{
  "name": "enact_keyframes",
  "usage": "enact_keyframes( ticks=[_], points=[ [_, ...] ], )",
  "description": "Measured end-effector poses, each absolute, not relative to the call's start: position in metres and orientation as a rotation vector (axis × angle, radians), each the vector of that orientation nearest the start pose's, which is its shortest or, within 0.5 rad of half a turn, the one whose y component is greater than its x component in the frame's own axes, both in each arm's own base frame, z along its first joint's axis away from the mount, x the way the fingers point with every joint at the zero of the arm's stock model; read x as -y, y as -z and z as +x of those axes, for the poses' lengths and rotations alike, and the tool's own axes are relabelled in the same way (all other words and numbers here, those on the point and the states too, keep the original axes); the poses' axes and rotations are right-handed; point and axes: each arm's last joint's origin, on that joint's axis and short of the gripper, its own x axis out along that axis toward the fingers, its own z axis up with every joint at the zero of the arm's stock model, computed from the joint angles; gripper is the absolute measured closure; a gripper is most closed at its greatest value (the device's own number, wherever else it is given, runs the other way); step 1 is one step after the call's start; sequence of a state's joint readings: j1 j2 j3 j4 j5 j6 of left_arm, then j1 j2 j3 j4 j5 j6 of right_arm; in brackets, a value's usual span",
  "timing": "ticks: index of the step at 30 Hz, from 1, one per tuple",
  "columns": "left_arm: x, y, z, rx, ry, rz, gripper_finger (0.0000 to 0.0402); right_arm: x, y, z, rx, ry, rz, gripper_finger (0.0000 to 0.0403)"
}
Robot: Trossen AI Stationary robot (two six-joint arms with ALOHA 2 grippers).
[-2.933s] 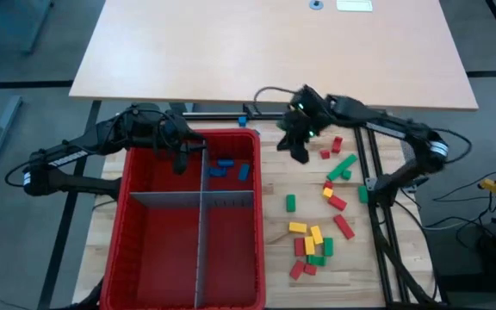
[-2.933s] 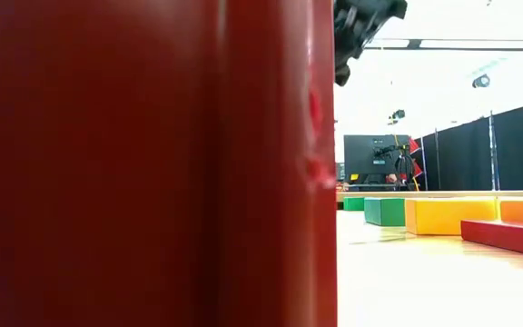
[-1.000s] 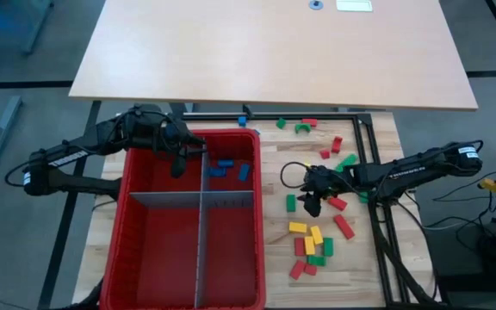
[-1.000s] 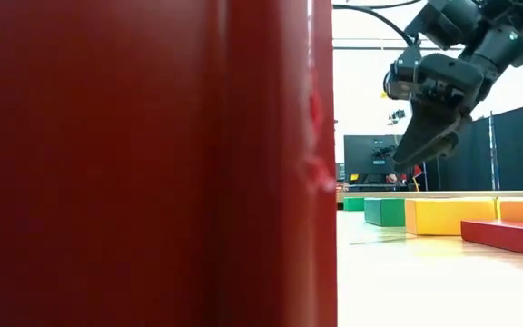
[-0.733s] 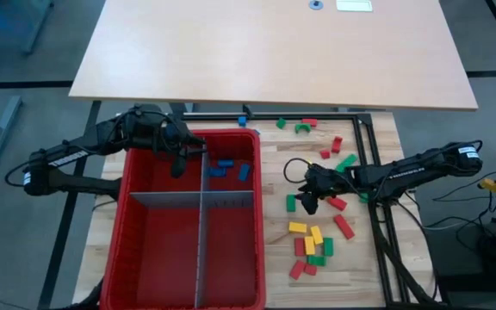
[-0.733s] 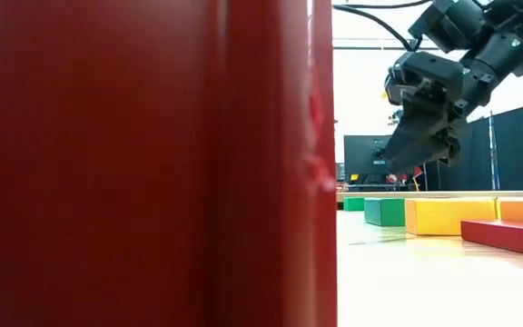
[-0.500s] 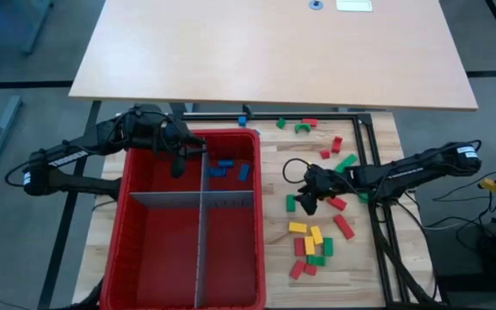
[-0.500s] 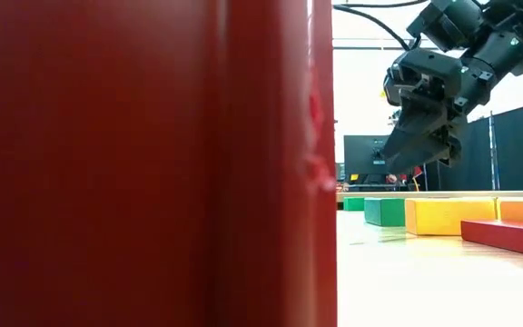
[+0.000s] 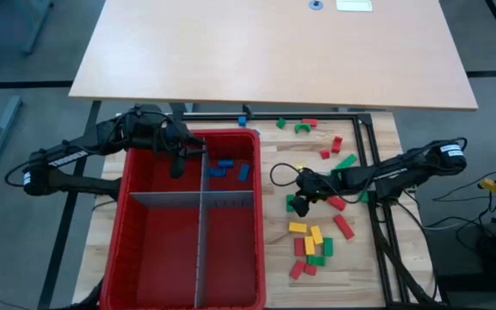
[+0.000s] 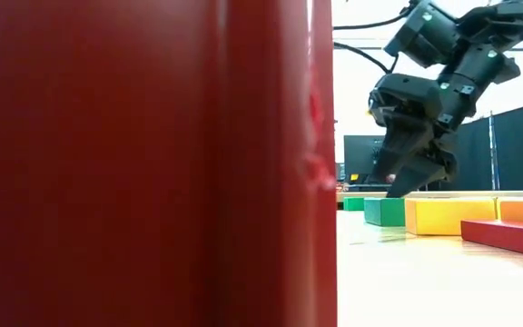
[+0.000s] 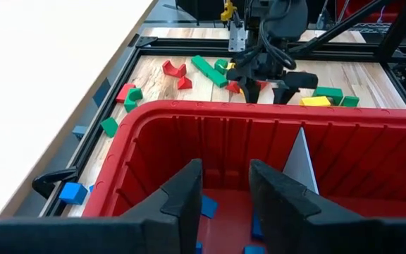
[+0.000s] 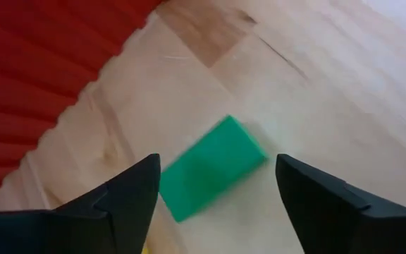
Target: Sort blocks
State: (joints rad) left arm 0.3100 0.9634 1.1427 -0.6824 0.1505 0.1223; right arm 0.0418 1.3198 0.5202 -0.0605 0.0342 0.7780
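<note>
Now that our right gripper (image 9: 297, 200) has dropped lower and leftward, fingers spread astride the small green rectangular block (image 12: 211, 168) just right of the big red plastic bin (image 9: 136, 258), we judge a grasp imminent; our left gripper (image 11: 225, 190), fingers apart, hangs over the bin's far-left compartment.

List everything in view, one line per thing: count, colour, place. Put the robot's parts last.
Big red plastic bin: one, red, on the wooden table's left half.
Flat grey divider panels: two, grey, crossing inside the bin to make four compartments.
Small blue blocks in the bin: a few, blue, far right compartment.
Loose blue block: one, blue, on the frame just beyond the bin.
Green block under the right gripper: one, green, on the wood beside the bin.
Scattered blocks: over a dozen, red, green and yellow, right of the bin.
Large light tabletop: one, pale wood, beyond the work table.
Left gripper: jaws open, over the bin's far left compartment.
Right gripper: jaws open, straddling the green block.
</note>
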Motion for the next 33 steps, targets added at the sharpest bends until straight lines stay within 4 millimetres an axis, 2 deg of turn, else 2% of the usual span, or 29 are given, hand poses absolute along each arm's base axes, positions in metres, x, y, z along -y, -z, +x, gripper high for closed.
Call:
enact_keyframes(
  ticks=[5, 9, 16, 20, 28, 33],
  points=[
    [-0.052, -0.375, 0.176, -0.512, -0.125, 0.001, 0.0290, -0.011, -0.148, 0.250, -0.875, 0.279, 0.718, 0.0113],
    [-0.052, -0.374, 0.175, -0.528, -0.124, -0.003, 0.0294, -0.013, -0.136, 0.262, -0.945, 0.283, 0.722, 0.0101],
    [-0.051, -0.371, 0.173, -0.566, -0.121, -0.012, 0.0296, -0.013, -0.127, 0.279, -0.990, 0.309, 0.712, 0.0108],
    [-0.051, -0.369, 0.173, -0.582, -0.120, -0.016, 0.0292, -0.013, -0.132, 0.277, -1.001, 0.327, 0.703, 0.0147],
    [-0.051, -0.369, 0.173, -0.582, -0.119, -0.016, 0.0295, -0.012, -0.140, 0.263, -1.072, 0.369, 0.666, 0.0289],
    [-0.051, -0.369, 0.173, -0.582, -0.120, -0.016, 0.0297, -0.011, -0.146, 0.257, -1.078, 0.378, 0.633, 0.0292]
  ],
)
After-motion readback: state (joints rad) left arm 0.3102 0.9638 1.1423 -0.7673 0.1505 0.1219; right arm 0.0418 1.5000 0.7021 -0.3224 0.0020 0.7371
